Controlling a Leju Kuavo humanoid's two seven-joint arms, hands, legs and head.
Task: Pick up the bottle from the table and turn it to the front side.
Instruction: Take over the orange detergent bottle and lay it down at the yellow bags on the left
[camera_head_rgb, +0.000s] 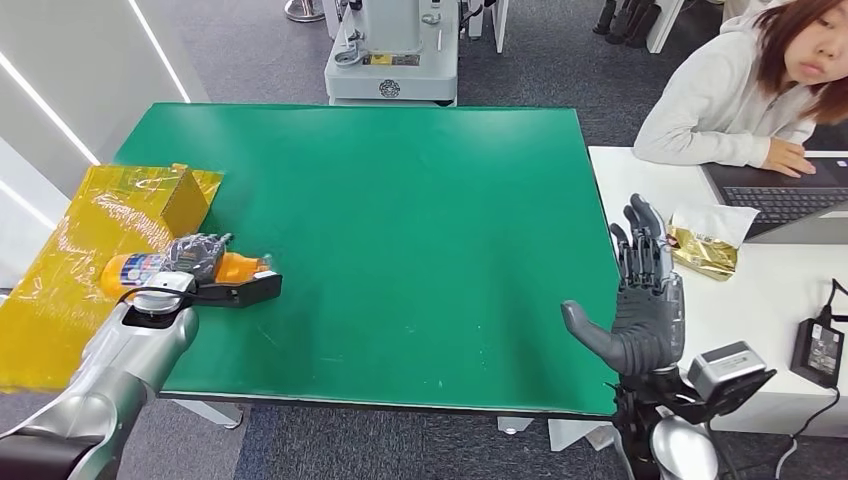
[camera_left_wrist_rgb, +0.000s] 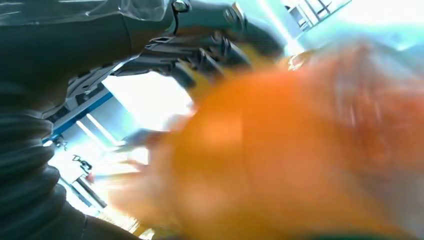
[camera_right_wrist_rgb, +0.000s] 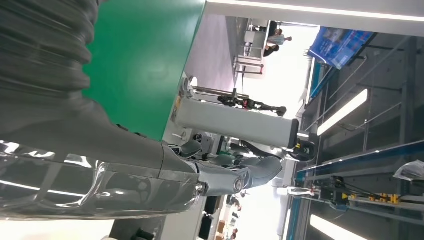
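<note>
Over the orange drink bottle (camera_head_rgb: 225, 266) at about nine o'clock on the green table (camera_head_rgb: 400, 220), my left hand (camera_head_rgb: 196, 256) has its fingers open over the middle, the bottle lying sideways on the yellow plastic bag (camera_head_rgb: 90, 260). My left wrist view gives what the head view cannot — the bottle (camera_left_wrist_rgb: 280, 165) pressed close to the lens, a blurred orange mass, label unreadable. My right hand (camera_head_rgb: 640, 300) is raised at four o'clock by the table's edge, fingers straight and apart, holding nothing. Its fingers show in the right wrist view; the thumb is cut off there.
</note>
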